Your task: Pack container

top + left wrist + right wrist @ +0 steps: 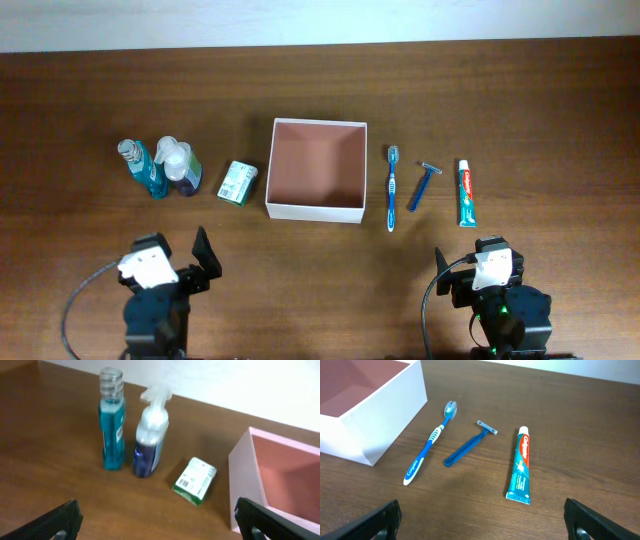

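Container (315, 212): square shallow box, white walls, pinkish-brown inside, empty, middle of table (300, 290). Likely light, stiff, thin-walled; pinch over wall rim. Toward right edge: toothbrush (391, 187), razor (423, 186), toothpaste (467, 193). Toward left edge: green-and-white carton (238, 183), pump bottle (180, 167), blue bottle (147, 170). Left hand (160, 522), right hand (482, 522) near front edge, both spread open, holding nothing.

The bench (320, 285) is dark wood-grain with a soft sheen. The container (312, 212) looks like smooth matt cardboard. Mouthwash bottle (112, 425) and pump bottle (150, 440) are clear glossy plastic. The small carton (195, 480) is printed card. Toothbrush (429, 445) and razor (467, 449) are shiny blue plastic, and the toothpaste tube (520, 466) is smooth and glossy.
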`<action>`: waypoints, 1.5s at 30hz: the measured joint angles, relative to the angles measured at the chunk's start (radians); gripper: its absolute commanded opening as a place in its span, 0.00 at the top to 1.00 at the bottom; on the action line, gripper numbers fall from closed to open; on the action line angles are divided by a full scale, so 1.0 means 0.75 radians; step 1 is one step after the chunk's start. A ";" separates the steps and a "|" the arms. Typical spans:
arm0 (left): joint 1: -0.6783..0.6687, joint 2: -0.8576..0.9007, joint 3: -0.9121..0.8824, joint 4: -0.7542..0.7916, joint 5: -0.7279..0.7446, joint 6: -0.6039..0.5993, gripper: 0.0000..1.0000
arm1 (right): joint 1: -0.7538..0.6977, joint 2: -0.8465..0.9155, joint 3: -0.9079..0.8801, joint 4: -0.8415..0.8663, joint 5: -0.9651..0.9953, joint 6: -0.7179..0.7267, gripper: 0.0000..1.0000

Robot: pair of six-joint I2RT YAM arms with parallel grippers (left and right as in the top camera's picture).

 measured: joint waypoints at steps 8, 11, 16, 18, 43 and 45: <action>0.021 0.670 0.664 -0.178 0.012 0.001 0.00 | 0.000 -0.003 -0.003 0.001 0.000 0.001 0.01; 0.075 0.943 0.953 -0.289 0.047 0.020 0.00 | 0.000 -0.003 -0.003 -0.001 0.000 -0.001 0.01; 0.186 1.348 1.405 -0.509 0.108 0.136 0.00 | 0.000 -0.003 -0.004 -0.001 0.000 0.001 0.01; 0.230 1.485 1.558 -0.593 0.132 0.164 0.00 | 0.000 -0.003 -0.004 -0.001 0.000 0.000 0.01; 0.399 1.947 1.928 -0.832 0.229 0.313 0.10 | 0.000 -0.003 -0.004 -0.001 0.000 0.001 0.01; 0.398 2.008 1.928 -0.852 0.229 0.323 0.11 | 0.000 -0.003 -0.004 -0.001 0.000 0.000 0.01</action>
